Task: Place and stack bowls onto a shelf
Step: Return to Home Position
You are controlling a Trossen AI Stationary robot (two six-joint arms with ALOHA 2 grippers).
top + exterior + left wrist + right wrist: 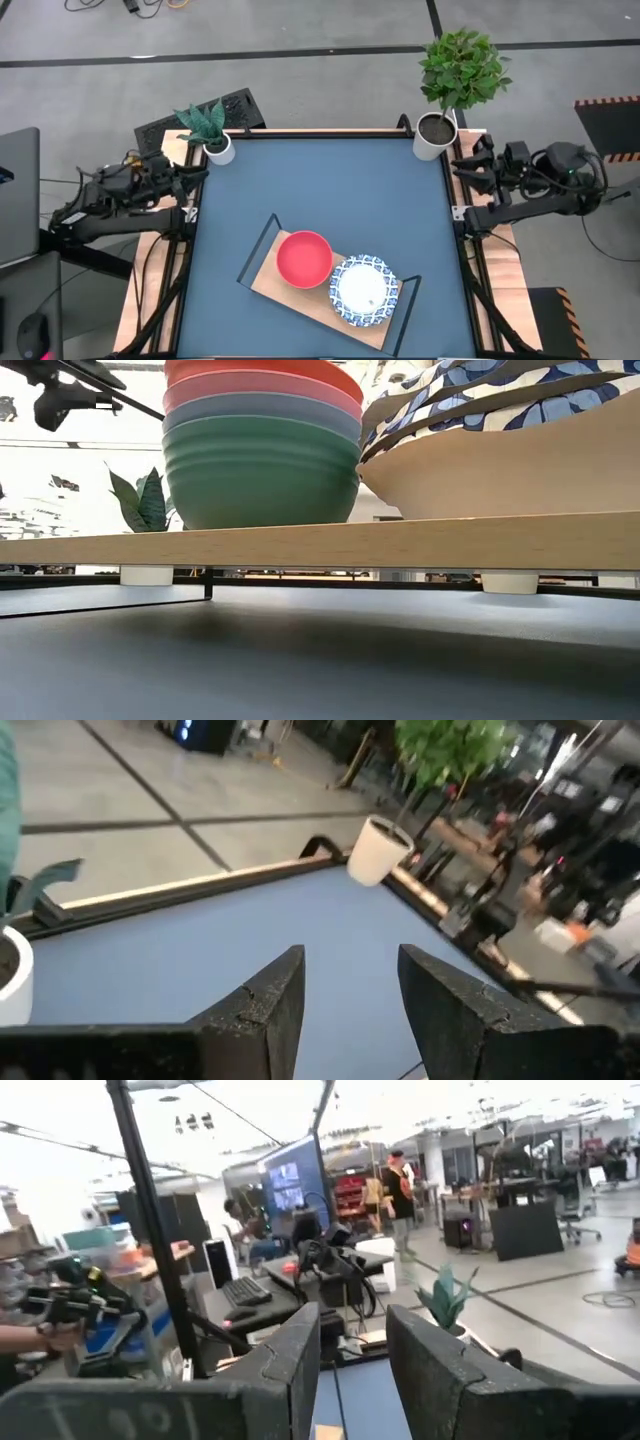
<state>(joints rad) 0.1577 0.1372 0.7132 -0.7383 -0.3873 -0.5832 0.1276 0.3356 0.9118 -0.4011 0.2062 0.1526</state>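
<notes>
**A:** Two stacks sit on the shelf [272,283]. The board lies at an angle on the near half of the dark blue tabletop [320,190].

**B:** What is on top of each?

**A:** From above, a pink-red bowl [303,258] tops one stack. A white bowl [362,290] with a blue patterned rim tops the other, just beside it. Whether the rims touch, I cannot tell.

**B:** And from table height?

**A:** The teal-green bowl [260,480] sits at the bottom, resting on the wood. Grey-blue, pink and red-orange rims are nested above it. Next to it, the white stack shows at least two patterned rims nested.

**B:** Arms?

**A:** The left gripper [188,180] is at the left table edge, near the small plant pot [219,150]. Its wrist view shows the fingers parted with nothing between them. The right gripper [468,166] is at the right edge, near the larger pot [432,138]. Its fingers are likewise spread and empty. Both are well apart from the shelf.
</notes>
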